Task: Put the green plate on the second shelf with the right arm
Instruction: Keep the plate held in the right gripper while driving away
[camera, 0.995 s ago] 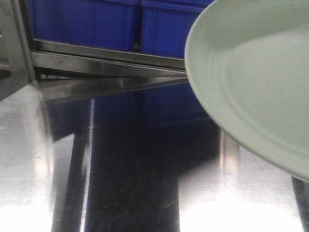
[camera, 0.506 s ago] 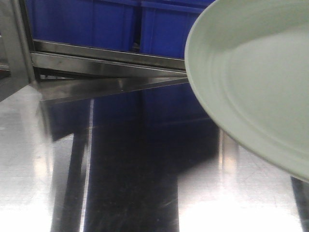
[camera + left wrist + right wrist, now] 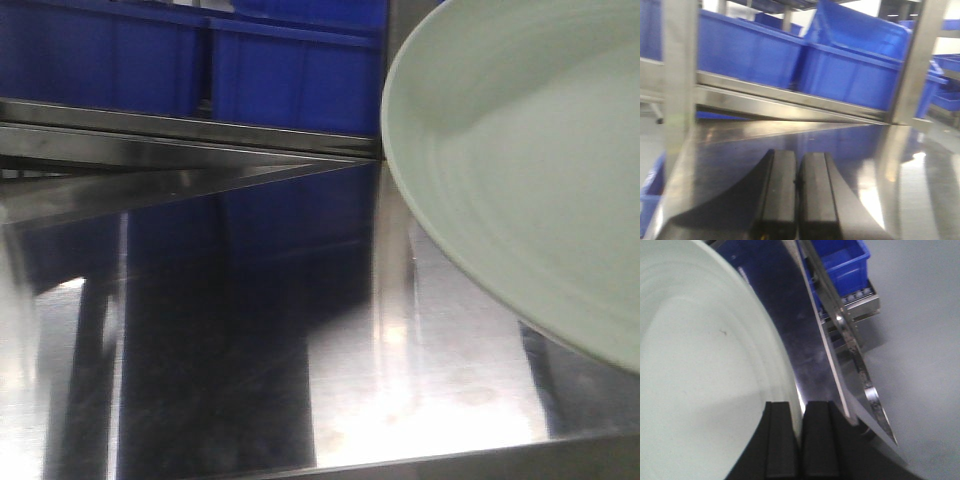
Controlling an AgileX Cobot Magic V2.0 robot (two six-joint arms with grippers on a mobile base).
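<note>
Pinches the raised rim of the round, shallow, pale sage-green plate (image 3: 700, 365) between the two black fingers of the right gripper (image 3: 799, 412), one finger lying over the plate's face and the other just beyond its edge. Fills the upper right of the front view with that same plate (image 3: 520, 170), tilted, faint concentric rings showing, up over the polished stainless-steel shelf (image 3: 200, 330) and apart from it wherever the gap can be seen (lower right edge cut off by the frame, so no telling there). Mirrors blue and bright patches of light across the shelf surface. Lines up deep-blue plastic bins (image 3: 290, 80) behind a brushed steel rail (image 3: 180, 140) at the back of the shelf. Shows, from the right wrist, the shelf's thin outer edge running near the plate's rim, with an open blue plastic bin (image 3: 840, 260) lower down and smooth grey floor (image 3: 920, 315) beyond. Presses the black fingers of the left gripper (image 3: 797, 155) flat together with nothing between them, low over shiny steel, pointing toward the rail and the bins, with a square steel upright post (image 3: 912, 60) off to one side.
</note>
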